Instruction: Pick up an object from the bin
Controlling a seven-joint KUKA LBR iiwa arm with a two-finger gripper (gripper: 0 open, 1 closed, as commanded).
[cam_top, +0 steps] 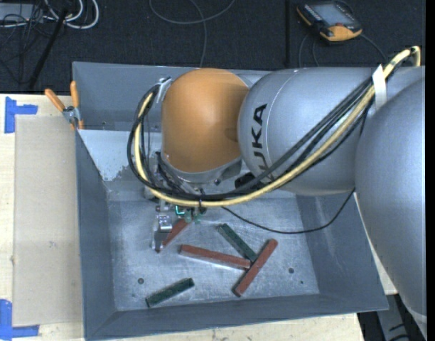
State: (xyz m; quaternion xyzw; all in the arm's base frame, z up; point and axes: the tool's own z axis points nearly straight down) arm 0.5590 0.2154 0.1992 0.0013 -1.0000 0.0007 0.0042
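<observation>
**Short red-brown stick against gripper, left of bin centre**

Camera view: the gripper (161, 234) is seen low over the floor of the bin (129, 261), left of centre. A short red-brown stick (178, 230) lies touching it on the view's right, its long axis slanting up-right. Whether the gripper is spread or closed cannot be told.

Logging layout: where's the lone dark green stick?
Camera view: the lone dark green stick lies by the bin's lower wall, below the tool and lower-left of the long red-brown stick.
</observation>
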